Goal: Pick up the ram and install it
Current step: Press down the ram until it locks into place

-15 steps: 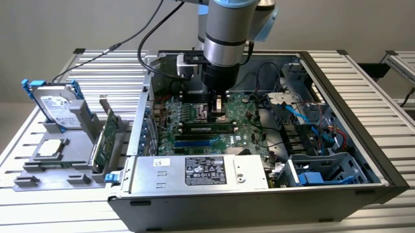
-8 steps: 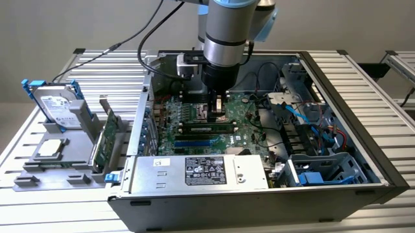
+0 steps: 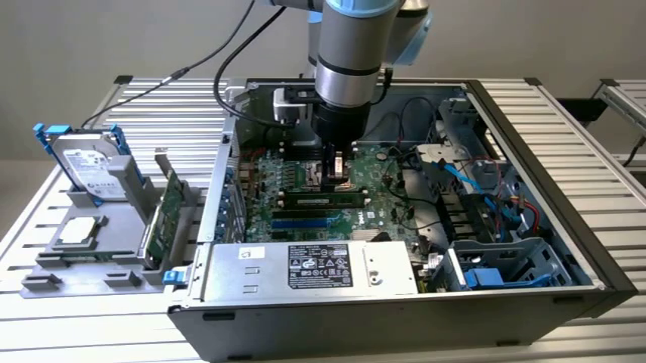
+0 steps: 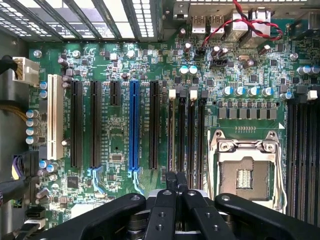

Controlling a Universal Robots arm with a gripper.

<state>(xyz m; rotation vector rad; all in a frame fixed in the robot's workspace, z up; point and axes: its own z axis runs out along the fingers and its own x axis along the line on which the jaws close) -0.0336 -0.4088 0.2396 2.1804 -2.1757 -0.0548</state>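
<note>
Inside the computer case (image 3: 525,227), the gripper (image 3: 338,174) hung over the motherboard (image 4: 115,65), jaws pinched together with nothing seen between them. Just beside it, on the camera's side, the ram (image 3: 323,200) stood in a slot (long axis left-right across the exterior view).

My claw (image 3: 338,170) hangs inside the open computer case (image 3: 565,227), above the motherboard (image 3: 302,204). A ram (image 3: 325,201) sits in a slot on that board, with the power supply (image 3: 313,268) nearer the camera. Outside the case, on the exterior view's left, a hard drive (image 3: 89,168) and an expansion card (image 3: 166,215) stand in a holder (image 3: 71,265).
</note>
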